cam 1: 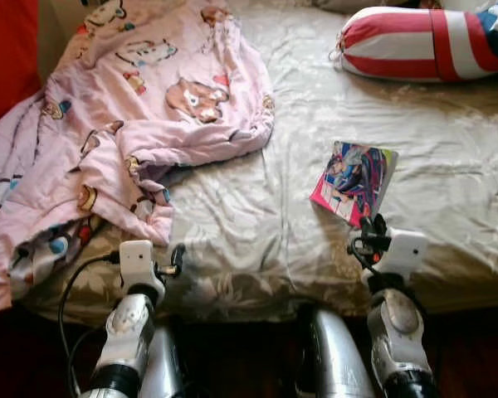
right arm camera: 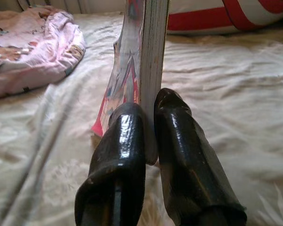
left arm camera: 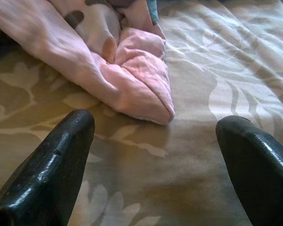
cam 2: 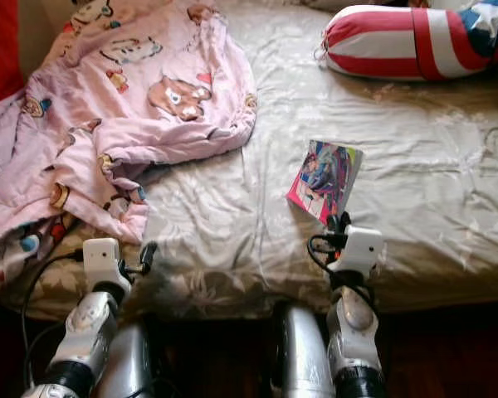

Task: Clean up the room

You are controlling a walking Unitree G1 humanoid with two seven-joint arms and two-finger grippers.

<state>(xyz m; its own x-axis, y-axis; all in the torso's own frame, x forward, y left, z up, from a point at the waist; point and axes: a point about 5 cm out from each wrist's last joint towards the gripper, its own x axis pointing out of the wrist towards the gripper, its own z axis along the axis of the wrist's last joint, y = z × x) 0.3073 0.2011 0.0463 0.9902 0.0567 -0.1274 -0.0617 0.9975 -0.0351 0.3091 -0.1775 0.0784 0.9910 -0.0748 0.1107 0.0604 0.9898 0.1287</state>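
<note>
A thin, colourful glossy-covered book is clamped at its near edge between the right gripper's fingers, above the beige floral-sheeted bed. The left gripper's fingers are held apart near a crumpled pink cartoon-print quilt.

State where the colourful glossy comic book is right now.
The colourful glossy comic book is held above the beige floral bedsheet, on the robot's right, its near edge pinched in the right gripper, below the striped red-and-white bolster pillow.

Pink cartoon-print blanket, beige floral bedsheet, red-and-white striped pillow, multicoloured book
</note>
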